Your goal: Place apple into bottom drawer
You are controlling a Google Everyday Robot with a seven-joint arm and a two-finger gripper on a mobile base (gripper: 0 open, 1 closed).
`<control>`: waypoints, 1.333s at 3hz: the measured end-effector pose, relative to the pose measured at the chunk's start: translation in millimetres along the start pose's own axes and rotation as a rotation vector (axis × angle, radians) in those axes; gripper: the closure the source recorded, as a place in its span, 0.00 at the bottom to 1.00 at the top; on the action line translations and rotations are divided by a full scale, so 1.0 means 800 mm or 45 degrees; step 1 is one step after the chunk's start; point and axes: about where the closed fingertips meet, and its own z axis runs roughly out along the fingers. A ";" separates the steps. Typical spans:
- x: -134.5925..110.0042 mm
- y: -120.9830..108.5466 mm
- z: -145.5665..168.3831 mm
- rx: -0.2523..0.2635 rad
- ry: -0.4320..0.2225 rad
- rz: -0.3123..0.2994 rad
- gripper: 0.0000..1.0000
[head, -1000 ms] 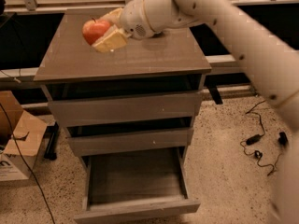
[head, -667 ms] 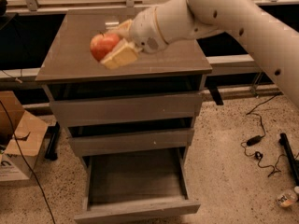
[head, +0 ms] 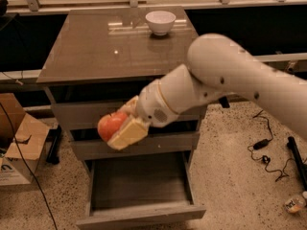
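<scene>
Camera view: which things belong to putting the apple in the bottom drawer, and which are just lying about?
Job: apple, gripped in the hand, which hangs above the open bottom drawer.
Lying about: white bowl on the cabinet; cardboard box and cables on the floor.

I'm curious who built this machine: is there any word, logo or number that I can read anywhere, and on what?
No text here can be read.
Cardboard box: a dark printed mark, too blurred to read.
Gripper, shut on the apple above the open bottom drawer: no lettering visible.
</scene>
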 end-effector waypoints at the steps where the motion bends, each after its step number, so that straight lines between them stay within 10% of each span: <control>1: 0.062 0.029 0.041 0.026 -0.016 0.174 1.00; 2: 0.137 0.043 0.104 0.026 -0.064 0.319 1.00; 4: 0.147 0.033 0.114 0.071 -0.078 0.341 1.00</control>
